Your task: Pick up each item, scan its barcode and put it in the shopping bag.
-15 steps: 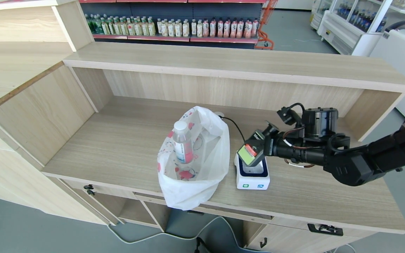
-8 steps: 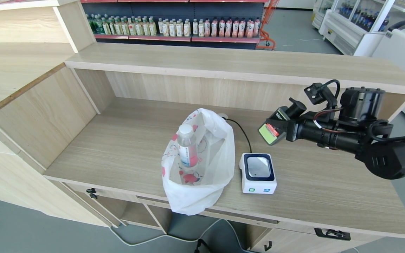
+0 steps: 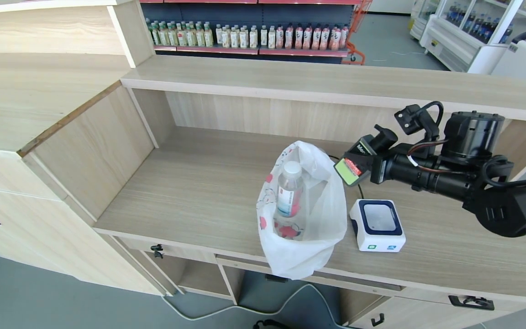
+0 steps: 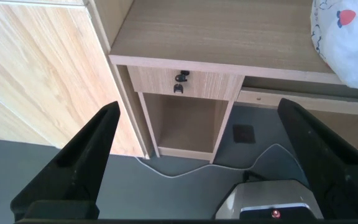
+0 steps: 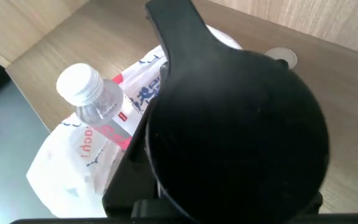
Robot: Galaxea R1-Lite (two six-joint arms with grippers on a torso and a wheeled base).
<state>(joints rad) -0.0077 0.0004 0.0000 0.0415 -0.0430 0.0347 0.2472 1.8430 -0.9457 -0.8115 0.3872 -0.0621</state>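
The right jaws are clenched on a small green-and-red pack (image 3: 348, 172), held in the air at about 2 o'clock from the white shopping bag (image 3: 318, 237). A capped water bottle (image 3: 289, 194) stands upright inside the bag. At the bag's 3 o'clock, just beside it, the barcode scanner (image 3: 377, 225) sits on the counter (image 3: 190, 196) with its window up. The pack is at its 11 o'clock. The left jaws hang released, spread wide, higher than the counter top, out in front of it.
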